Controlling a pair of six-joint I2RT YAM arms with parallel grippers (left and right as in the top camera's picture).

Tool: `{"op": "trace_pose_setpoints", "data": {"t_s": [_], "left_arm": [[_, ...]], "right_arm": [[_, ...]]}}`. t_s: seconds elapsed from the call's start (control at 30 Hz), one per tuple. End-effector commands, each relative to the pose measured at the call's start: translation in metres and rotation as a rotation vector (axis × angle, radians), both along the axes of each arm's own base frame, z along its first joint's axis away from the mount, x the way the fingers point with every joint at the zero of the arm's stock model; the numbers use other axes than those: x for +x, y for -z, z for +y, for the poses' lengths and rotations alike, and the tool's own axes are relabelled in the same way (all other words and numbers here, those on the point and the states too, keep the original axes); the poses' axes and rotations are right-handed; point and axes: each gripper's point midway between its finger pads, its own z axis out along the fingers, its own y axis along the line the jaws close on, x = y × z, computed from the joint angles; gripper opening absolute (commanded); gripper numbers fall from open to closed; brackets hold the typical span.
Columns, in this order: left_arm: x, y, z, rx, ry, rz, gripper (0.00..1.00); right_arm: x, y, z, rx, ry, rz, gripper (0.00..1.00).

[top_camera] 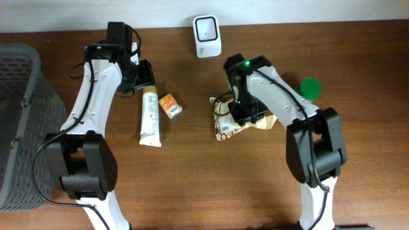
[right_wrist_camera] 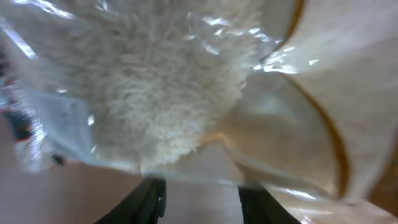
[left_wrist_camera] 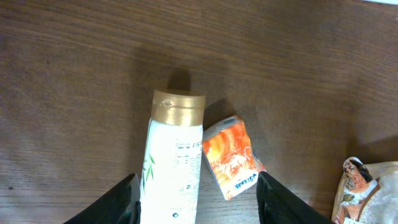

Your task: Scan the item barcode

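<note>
Right end effector (right_wrist_camera: 202,200) sits low over the snack bag (right_wrist_camera: 155,106). In the right wrist view its two dark fingers (right_wrist_camera: 149,200) stand partly apart at the bottom edge. The bag's shiny clear film and pale fluffy contents fill nearly everything above them. Whether the fingers pinch the film cannot be told.

From overhead, this end effector (top_camera: 246,118) covers the upper part of the snack bag (top_camera: 225,128), which lies flat on the brown surface (top_camera: 211,185) right of centre. The white barcode scanner (top_camera: 208,36) stands apart from it at the top centre. A green disc (top_camera: 310,87) lies at the right, beside the right arm.

Left end effector (left_wrist_camera: 199,204) is spread wide and holds nothing. It hovers over a white tube (left_wrist_camera: 174,168) with a gold cap. An orange carton (left_wrist_camera: 231,158) lies just beside the tube near the cap. A grey basket (top_camera: 19,96) fills the left edge of the overhead view.
</note>
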Motion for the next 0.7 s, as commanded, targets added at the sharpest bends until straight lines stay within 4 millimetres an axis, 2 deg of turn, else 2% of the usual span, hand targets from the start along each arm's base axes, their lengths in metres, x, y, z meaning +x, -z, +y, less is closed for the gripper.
{"op": "trace_pose_setpoints", "data": {"t_s": [0.0,0.03,0.13,0.17,0.2,0.27,0.3,0.33,0.4,0.43,0.47,0.5,0.53,0.57,0.6,0.67], "left_arm": [[0.002,0.003,0.001,0.005,-0.002,0.005,0.57],[0.002,0.003,0.001,0.005,-0.002,0.006,0.57],[0.002,0.003,0.001,0.004,-0.002,0.006,0.57],[0.002,0.003,0.001,0.004,-0.002,0.006,0.57],[0.002,0.003,0.001,0.004,-0.001,0.007,0.57],[0.001,0.004,0.001,0.004,-0.001,0.010,0.57],[0.000,0.004,0.001,0.004,-0.001,0.011,0.57],[0.000,0.004,0.000,0.001,0.000,0.015,0.57],[-0.003,0.005,-0.003,-0.014,0.006,0.027,0.56],[-0.006,0.007,-0.006,-0.030,0.013,0.038,0.55],[-0.010,0.011,-0.012,-0.046,0.024,0.052,0.55],[-0.013,0.014,-0.017,-0.055,0.034,0.064,0.54],[-0.016,0.018,-0.023,-0.059,0.047,0.075,0.53],[-0.019,0.021,-0.029,-0.057,0.061,0.083,0.51],[-0.020,0.021,-0.035,-0.056,0.076,0.081,0.50],[-0.016,0.020,-0.047,-0.043,0.102,0.052,0.51]], "right_arm": [[-0.015,0.021,0.015,0.038,-0.001,0.032,0.37],[-0.017,0.023,0.022,0.061,-0.007,0.035,0.37],[-0.018,0.023,0.064,0.215,-0.035,0.026,0.41],[-0.015,0.022,0.077,0.263,0.001,0.015,0.45],[-0.013,0.022,0.078,0.269,0.023,0.010,0.49],[-0.007,0.016,0.099,0.400,0.036,0.009,0.49],[0.000,0.010,0.114,0.488,0.036,-0.006,0.49],[0.013,0.004,0.120,0.527,0.054,-0.044,0.49],[0.038,-0.021,0.112,0.541,0.062,-0.103,0.49],[0.053,-0.044,0.100,0.546,0.059,-0.135,0.49],[0.068,-0.067,0.084,0.543,0.061,-0.175,0.51],[0.082,-0.081,0.066,0.511,0.082,-0.217,0.53],[0.099,-0.089,0.037,0.444,0.126,-0.277,0.54],[0.111,-0.088,0.012,0.390,0.165,-0.317,0.54],[0.118,-0.079,-0.005,0.359,0.197,-0.324,0.54],[0.127,-0.052,-0.023,0.335,0.230,-0.295,0.54]]}}
